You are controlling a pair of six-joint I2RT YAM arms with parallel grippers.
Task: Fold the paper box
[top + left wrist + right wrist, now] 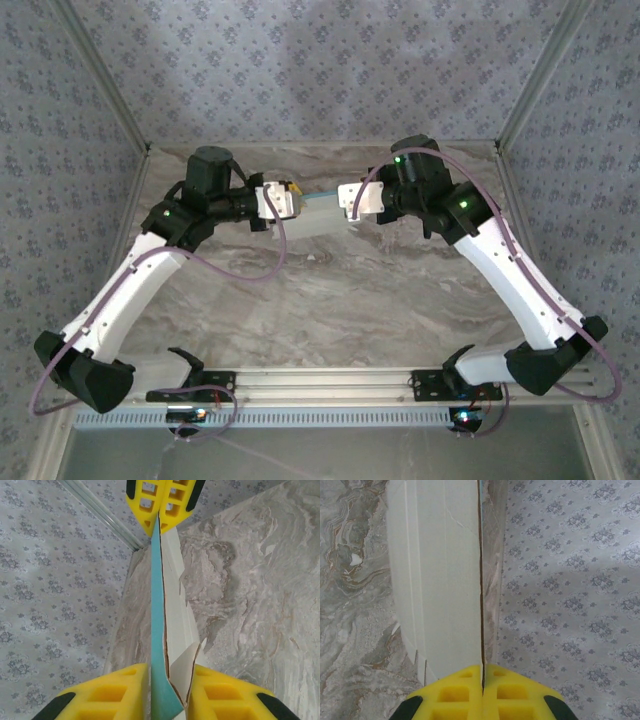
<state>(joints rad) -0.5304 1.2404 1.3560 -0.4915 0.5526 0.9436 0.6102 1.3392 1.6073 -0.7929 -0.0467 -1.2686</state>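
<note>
Cardboard of the paper box [318,200] spans btw both grippers, standing on its edge like a thin wall. One end sits in the left gripper [169,697]: its yellow fingers [107,692] stand narrow, w/ a small gap that the box sits in, blue face toward one pad and a bent beige flap [182,662] toward the other, but they do not grip it yet. From these fingers the box runs straight ahead to the right gripper [482,677], which meets it at the far end. R fingers [452,695] are pressed together on the thin edge of the box, w/ almost no gap. Ahead of them the beige face goes forward, w/ the marble table [350,580] on the beige side and the patterned wall [570,580] on the other side. Whether the lower edge touches the table, I cannot tell.
</note>
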